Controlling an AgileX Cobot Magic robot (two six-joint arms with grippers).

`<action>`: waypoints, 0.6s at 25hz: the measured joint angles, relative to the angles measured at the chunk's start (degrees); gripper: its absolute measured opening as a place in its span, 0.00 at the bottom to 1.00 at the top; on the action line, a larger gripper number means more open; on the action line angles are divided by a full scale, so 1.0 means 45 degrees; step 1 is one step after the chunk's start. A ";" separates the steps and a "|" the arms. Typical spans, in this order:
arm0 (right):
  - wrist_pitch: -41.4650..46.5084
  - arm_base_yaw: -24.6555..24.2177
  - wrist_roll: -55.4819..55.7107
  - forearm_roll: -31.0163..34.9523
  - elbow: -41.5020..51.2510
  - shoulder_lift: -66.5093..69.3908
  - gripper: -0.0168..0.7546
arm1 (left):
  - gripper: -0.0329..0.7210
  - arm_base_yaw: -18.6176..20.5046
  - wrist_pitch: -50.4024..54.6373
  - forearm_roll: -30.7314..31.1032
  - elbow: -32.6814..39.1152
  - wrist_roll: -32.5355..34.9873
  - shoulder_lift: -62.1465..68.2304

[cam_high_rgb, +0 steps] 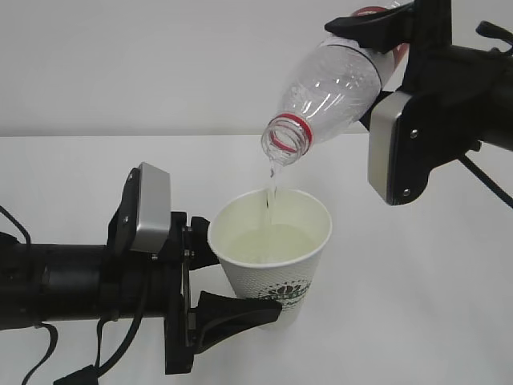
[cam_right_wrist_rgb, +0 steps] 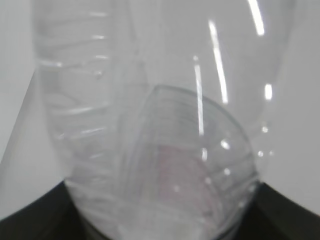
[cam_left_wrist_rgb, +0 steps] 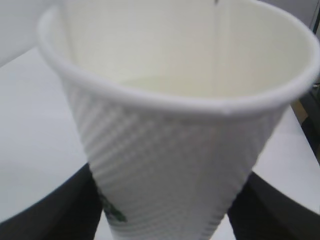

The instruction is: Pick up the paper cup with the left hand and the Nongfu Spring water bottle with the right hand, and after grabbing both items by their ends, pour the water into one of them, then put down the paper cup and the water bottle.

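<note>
at lower centre of the frame the left hand pinched the paper cup low and upright to catch the water, while at upper right the right hand clamped the nongfu spring water bottle, mouth tipped down over the rim.

A bare test or lab setup is suggested: a plain white table is set against a plain white wall, and nothing domestic is seen.
</note>
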 joint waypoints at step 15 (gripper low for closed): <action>-0.0052 0.0000 0.0000 0.0000 0.0000 0.0000 0.67 | 0.74 0.0000 0.0027 0.0022 0.0000 0.0000 0.0000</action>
